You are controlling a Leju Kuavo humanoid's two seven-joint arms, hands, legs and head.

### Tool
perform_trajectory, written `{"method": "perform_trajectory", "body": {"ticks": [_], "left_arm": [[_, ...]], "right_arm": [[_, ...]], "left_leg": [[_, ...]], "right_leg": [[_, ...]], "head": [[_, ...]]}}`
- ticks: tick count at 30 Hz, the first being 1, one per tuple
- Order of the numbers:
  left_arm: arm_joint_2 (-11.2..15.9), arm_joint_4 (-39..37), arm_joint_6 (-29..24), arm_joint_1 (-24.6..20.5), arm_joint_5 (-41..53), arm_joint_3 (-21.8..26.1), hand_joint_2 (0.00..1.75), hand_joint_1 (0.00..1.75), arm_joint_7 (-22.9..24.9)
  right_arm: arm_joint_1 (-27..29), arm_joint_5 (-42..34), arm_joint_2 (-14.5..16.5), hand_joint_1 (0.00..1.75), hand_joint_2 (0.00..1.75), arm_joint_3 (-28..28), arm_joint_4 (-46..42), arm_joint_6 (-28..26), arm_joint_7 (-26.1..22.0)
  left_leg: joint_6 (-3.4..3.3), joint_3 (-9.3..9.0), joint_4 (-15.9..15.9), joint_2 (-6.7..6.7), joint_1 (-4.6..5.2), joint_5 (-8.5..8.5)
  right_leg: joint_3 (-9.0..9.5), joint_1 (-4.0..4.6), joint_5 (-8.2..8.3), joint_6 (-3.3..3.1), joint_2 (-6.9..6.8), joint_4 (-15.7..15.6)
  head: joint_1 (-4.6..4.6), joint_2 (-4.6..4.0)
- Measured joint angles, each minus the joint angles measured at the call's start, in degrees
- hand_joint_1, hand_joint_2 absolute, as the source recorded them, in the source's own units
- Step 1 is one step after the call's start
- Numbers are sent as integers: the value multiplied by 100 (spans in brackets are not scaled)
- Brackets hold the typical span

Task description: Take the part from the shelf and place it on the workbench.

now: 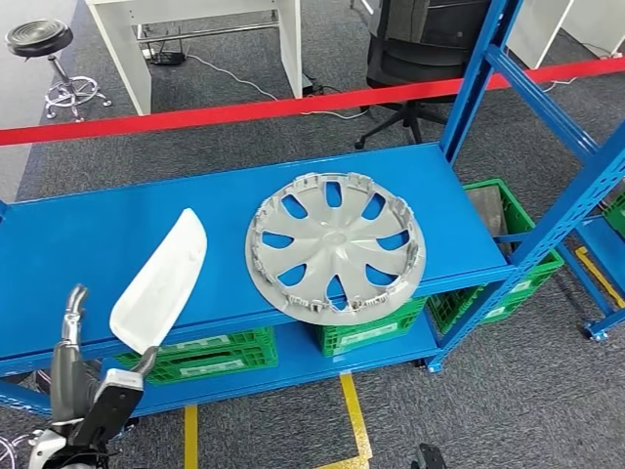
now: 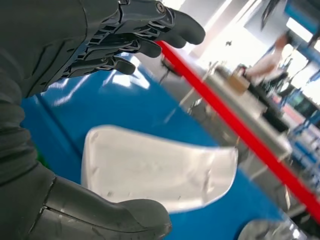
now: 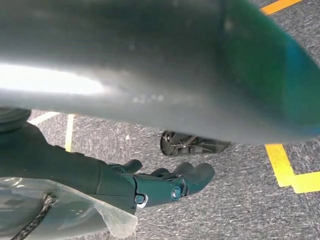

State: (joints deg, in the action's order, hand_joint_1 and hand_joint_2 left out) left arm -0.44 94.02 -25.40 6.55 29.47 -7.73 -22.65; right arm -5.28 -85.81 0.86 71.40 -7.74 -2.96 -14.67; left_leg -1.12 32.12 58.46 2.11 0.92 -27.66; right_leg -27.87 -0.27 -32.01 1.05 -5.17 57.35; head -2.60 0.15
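A long white plastic part (image 1: 162, 283) lies on the blue shelf (image 1: 66, 244), its near end sticking out over the front edge. My left hand (image 1: 88, 381) is just below that end, fingers (image 1: 72, 311) raised and spread. In the left wrist view the part (image 2: 158, 167) lies between the thumb (image 2: 113, 215) and the fingers (image 2: 151, 30), with a gap to the fingers; the left hand (image 2: 45, 75) has not closed on it. A silver wheel cover (image 1: 335, 244) lies to the right of the part. My right hand (image 3: 151, 182) hangs over the carpet holding nothing.
Green crates (image 1: 368, 327) sit on the lower shelf level. A red barrier tape (image 1: 221, 112) runs behind the shelf. Blue uprights (image 1: 479, 78) rise at the right. A black office chair (image 1: 413, 49), a stool (image 1: 44, 44) and a white desk stand beyond. Yellow tape (image 1: 354, 410) marks the floor.
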Motion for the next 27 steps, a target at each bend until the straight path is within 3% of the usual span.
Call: {"method": "perform_trajectory", "body": {"ticks": [7,19,27], "left_arm": [[-127,-597,265,-189,-73,252,175,0,-112],[-274,-1491,245,-436,374,337,175,0,-105],[-225,-2092,46,-826,1300,325,175,0,380]], "right_arm": [[-14,0,-29,0,0,73,0,35,8],[-26,2,-46,0,0,156,0,46,17],[-43,2,-49,0,0,257,0,58,56]], "left_leg": [[0,1,1,1,1,-1],[0,0,1,1,1,0],[0,1,1,1,1,0]], "right_leg": [[1,-1,0,0,2,-1],[0,-1,0,0,1,-1],[2,-1,0,0,1,-1]], "head": [[-1,0],[-1,0],[0,0]]}}
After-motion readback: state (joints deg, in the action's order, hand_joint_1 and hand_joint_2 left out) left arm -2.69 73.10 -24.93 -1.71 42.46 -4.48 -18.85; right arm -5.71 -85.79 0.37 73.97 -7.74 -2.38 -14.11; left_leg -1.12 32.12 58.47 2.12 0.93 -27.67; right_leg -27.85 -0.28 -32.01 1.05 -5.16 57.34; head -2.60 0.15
